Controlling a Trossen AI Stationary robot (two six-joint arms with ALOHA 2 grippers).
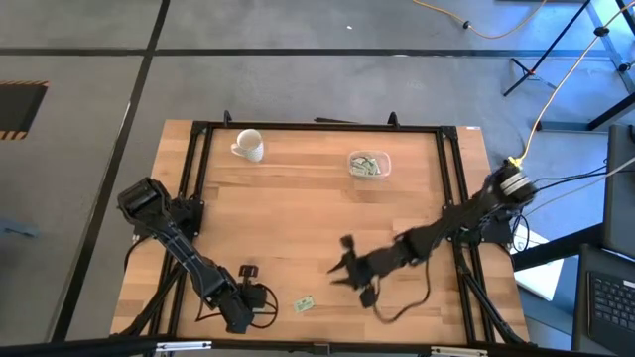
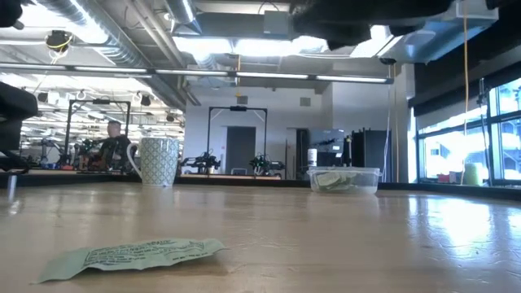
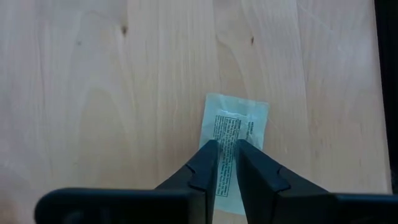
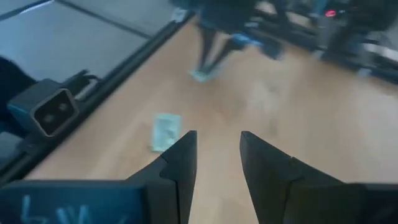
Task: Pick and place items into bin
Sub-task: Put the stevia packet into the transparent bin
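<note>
Left hand (image 3: 227,163) hovering over packet (image 3: 234,149) at table (image 1: 298,218) near edge, fingers narrowly parted, gripping nothing. Should be pinching packet's middle squarely. Right hand (image 4: 216,163) moving, open. Bin (image 1: 368,165) sitting well apart.

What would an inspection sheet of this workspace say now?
Surface: wooden table, light wood.
Job's things: bin holds packets; one packet under the left gripper; another packet loose.
Clutter: mug.
Grippers: left gripper narrowly open; right gripper open, empty.
Cables: black cable on table; yellow cable on floor.
Surroundings: person far behind.
</note>
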